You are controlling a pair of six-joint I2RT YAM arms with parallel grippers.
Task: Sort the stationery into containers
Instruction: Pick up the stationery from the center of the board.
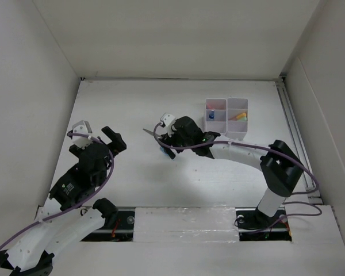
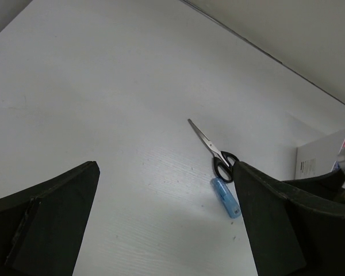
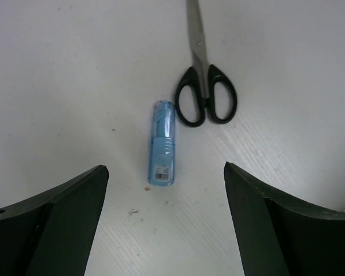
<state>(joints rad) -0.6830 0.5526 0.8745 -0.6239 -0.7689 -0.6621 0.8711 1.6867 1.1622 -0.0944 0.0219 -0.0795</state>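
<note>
The black-handled scissors (image 3: 205, 95) lie shut on the table, with the short blue tube (image 3: 163, 144) beside their handles. My right gripper (image 3: 164, 168) is open and empty, hovering over the tube's near end, which lies between the fingers. In the top view the right gripper (image 1: 168, 148) covers most of both; only the scissors' tip (image 1: 148, 132) and a bit of the tube show. My left gripper (image 2: 167, 230) is open and empty at the left (image 1: 103, 136), apart from the scissors (image 2: 214, 150) and the tube (image 2: 225, 197). The white organiser (image 1: 227, 133) holds a blue-capped item (image 1: 211, 115) and orange and pink markers (image 1: 239, 117).
White walls enclose the table on the left, the back and the right. The organiser's side (image 2: 317, 162) shows at the right edge of the left wrist view. A rail (image 1: 293, 132) runs along the table's right edge.
</note>
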